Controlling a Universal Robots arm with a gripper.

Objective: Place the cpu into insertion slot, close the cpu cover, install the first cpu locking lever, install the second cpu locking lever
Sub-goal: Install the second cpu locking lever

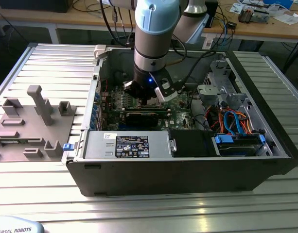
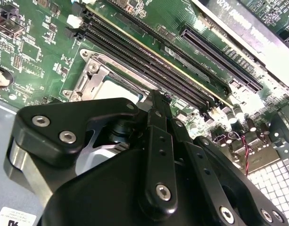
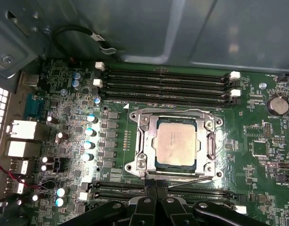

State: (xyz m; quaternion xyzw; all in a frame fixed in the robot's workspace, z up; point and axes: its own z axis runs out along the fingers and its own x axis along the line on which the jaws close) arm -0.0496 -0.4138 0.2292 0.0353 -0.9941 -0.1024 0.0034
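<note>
cpu [image 3: 175,141] seated beneath closed cpu cover [image 3: 210,143] | gripper [image 3: 156,188] fingertips pressed together, grasping nothing, at locking lever [image 3: 191,179] | risk: lever slipping its hook.

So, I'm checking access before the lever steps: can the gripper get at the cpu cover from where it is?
Probably yes. The gripper hangs right at the edge of the cpu cover, which lies flat around the cpu, and nothing stands between them.
</note>
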